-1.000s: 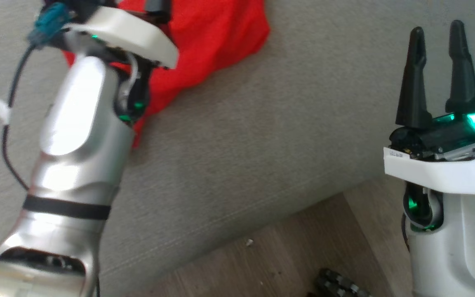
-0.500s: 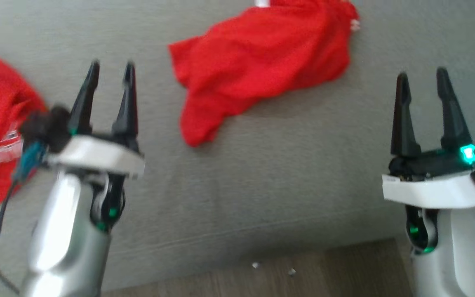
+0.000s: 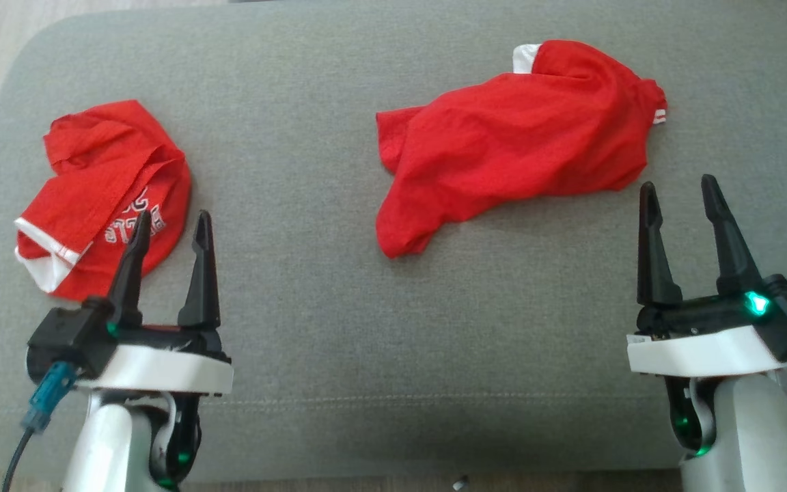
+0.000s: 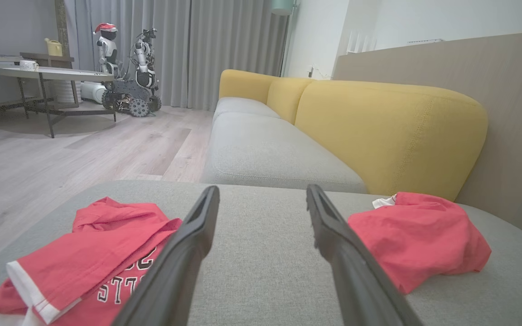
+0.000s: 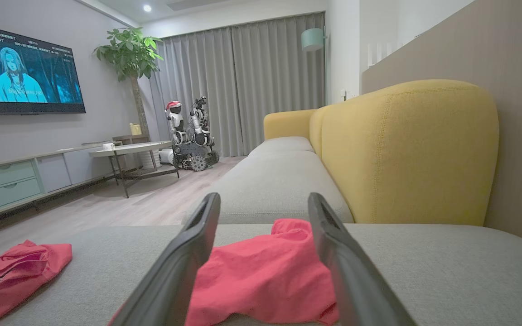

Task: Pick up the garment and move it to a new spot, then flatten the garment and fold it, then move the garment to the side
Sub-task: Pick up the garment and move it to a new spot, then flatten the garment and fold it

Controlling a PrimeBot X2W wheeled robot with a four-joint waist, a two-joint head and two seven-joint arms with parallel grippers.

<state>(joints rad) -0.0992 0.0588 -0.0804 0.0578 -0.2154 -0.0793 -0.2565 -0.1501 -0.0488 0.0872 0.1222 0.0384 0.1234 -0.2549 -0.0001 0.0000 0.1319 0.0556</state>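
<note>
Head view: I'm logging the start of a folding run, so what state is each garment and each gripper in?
lettered red garment: crumpled, lying loose on the grey seat, not held.
plain red garment: crumpled, not flattened or folded, lying loose, not held.
left gripper: jaws open, empty.
right gripper: jaws open, empty.

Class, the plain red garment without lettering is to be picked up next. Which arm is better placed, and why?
Probably the right. The right pincer, open, points at the plain garment, which lies straight ahead in its wrist view; the left pincer sits beside the lettered garment.
</note>
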